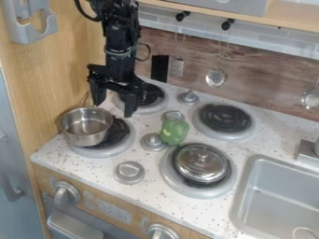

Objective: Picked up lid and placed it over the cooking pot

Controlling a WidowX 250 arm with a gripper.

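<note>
The black gripper [113,108] hangs open above the back left of the stove, its two fingers apart with nothing between them, just above and behind the pot. An uncovered silver pot [86,127] stands at the left, partly over the front left burner. Its lid, silver with a small knob [201,163], lies on the front right burner, to the right of the pot and well away from the gripper.
A green pepper [174,131] stands among the grey knobs between the burners. The back right burner [223,118] holds nothing. At the right is a grey sink [249,186], and utensils hang on the back wall. A wooden panel [56,84] borders the left.
</note>
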